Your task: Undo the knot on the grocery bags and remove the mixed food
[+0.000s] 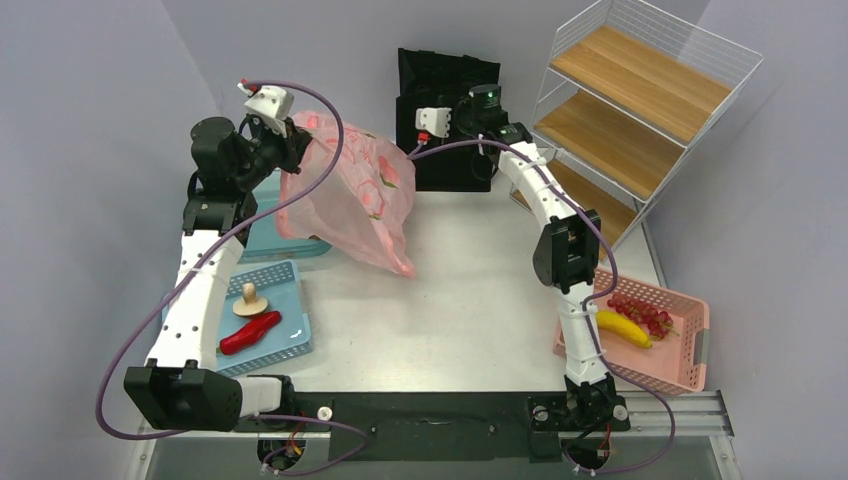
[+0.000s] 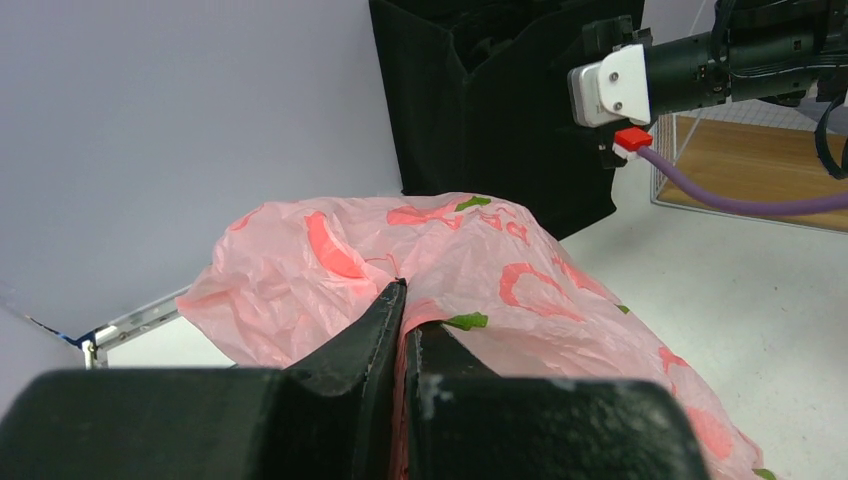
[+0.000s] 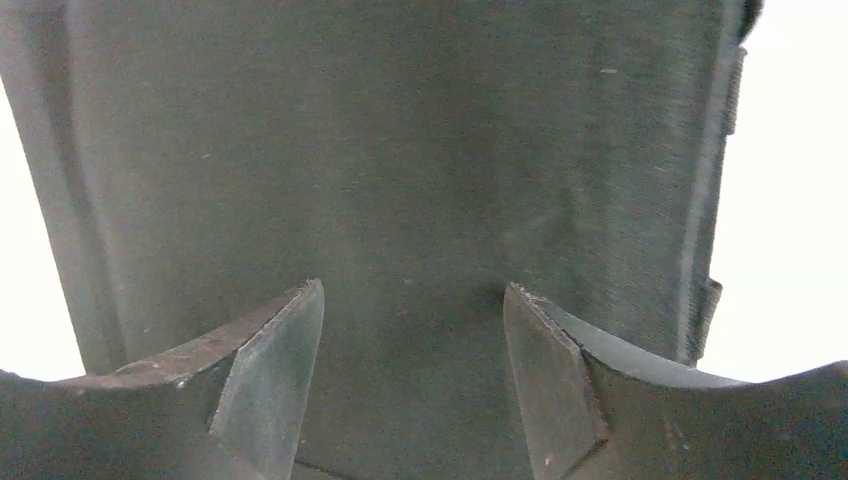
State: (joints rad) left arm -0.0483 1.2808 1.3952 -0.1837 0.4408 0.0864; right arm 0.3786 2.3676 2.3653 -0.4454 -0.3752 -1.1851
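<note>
Pink film of the grocery bag [image 1: 355, 195] is clamped in the left gripper [image 2: 403, 310] and held raised at the far left of the table [image 1: 470, 300]. The right gripper [image 3: 412, 290] is spread, empty — faced toward the black tote [image 3: 400, 150]. The mushroom [image 1: 249, 300] and chilli [image 1: 250, 333] are contained in the blue tray [image 1: 290, 280].

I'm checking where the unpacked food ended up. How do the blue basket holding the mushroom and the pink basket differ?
The blue basket sits on the left side of the table; the pink basket sits at its right edge. The blue basket holds a mushroom and a red pepper; the pink basket holds a banana and red grapes. Both are slotted baskets with two foods each.
</note>
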